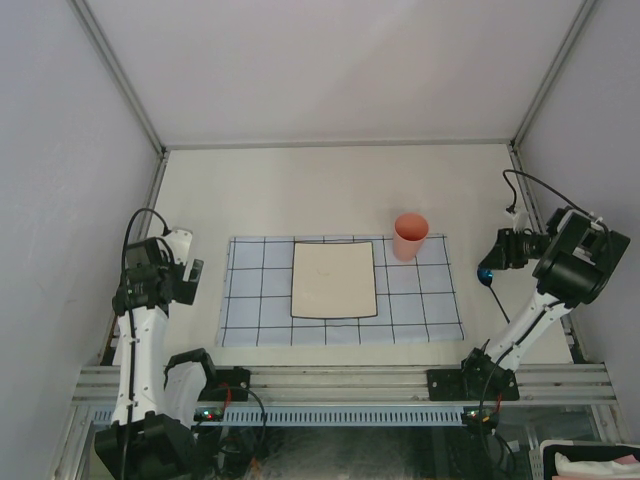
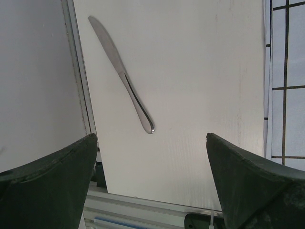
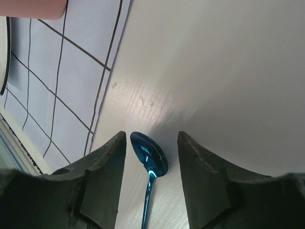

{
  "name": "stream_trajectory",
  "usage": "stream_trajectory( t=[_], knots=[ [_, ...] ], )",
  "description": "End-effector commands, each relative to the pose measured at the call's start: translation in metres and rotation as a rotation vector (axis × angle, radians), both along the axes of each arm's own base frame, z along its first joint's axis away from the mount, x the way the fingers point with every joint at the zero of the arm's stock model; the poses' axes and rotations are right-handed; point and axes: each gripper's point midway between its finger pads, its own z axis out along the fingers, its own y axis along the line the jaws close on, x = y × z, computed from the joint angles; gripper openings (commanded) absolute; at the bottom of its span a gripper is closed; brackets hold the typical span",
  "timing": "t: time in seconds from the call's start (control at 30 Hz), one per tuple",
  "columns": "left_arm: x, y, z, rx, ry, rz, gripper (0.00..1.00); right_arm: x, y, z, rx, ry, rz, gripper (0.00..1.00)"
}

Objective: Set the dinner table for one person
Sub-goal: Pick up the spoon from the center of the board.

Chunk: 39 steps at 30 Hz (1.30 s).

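Observation:
The dinner table (image 1: 330,190) is an off-white surface. My right gripper (image 3: 151,136) is low over it, right of the cloth, with its fingers straddling the bowl of a blue spoon (image 3: 150,152). A narrow gap shows on each side of the bowl, so the jaws are open and the spoon lies on the table. In the top view the spoon (image 1: 486,272) shows as a blue spot by the right gripper (image 1: 487,262). My left gripper (image 2: 151,138) is wide open with nothing in it. A silver knife (image 2: 121,74) lies on the table ahead of it, near the left rail.
A light-blue gridded cloth (image 1: 420,300) lies in the middle of the table with a square cream plate (image 1: 334,279) on it. A pink cup (image 1: 410,237) stands at the cloth's far right. Metal rails and pale walls edge the table.

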Motion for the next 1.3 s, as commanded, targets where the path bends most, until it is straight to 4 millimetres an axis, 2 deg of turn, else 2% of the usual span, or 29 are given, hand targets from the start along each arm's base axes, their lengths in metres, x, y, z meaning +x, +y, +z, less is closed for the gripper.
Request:
stream_trajectory(
  t=[0.0,0.33,0.5,0.9,1.03,1.2,1.27],
  knots=[
    [0.012,0.004,0.022,0.019,-0.074,0.0,0.99,-0.005,-0.009,-0.008,-0.029,-0.007,0.02,0.48],
    [0.012,0.003,0.021,0.015,-0.077,0.001,0.99,-0.024,-0.011,-0.007,0.003,0.021,0.038,0.46],
    [0.012,0.003,0.024,0.015,-0.082,-0.001,0.99,-0.022,-0.013,-0.007,-0.007,0.014,0.037,0.36],
    [0.007,0.006,0.023,0.039,-0.08,0.006,1.0,-0.013,0.002,-0.01,-0.007,0.02,0.076,0.32],
    [0.008,0.007,0.023,0.043,-0.078,0.008,0.99,-0.012,0.003,-0.009,-0.009,0.017,0.075,0.24],
    [0.008,0.006,0.021,0.038,-0.075,0.005,0.99,-0.012,0.003,-0.009,-0.008,0.019,0.072,0.0],
    [0.008,0.006,0.021,0.036,-0.074,0.005,1.0,-0.012,0.003,-0.007,-0.006,0.014,0.069,0.0]
  ],
)
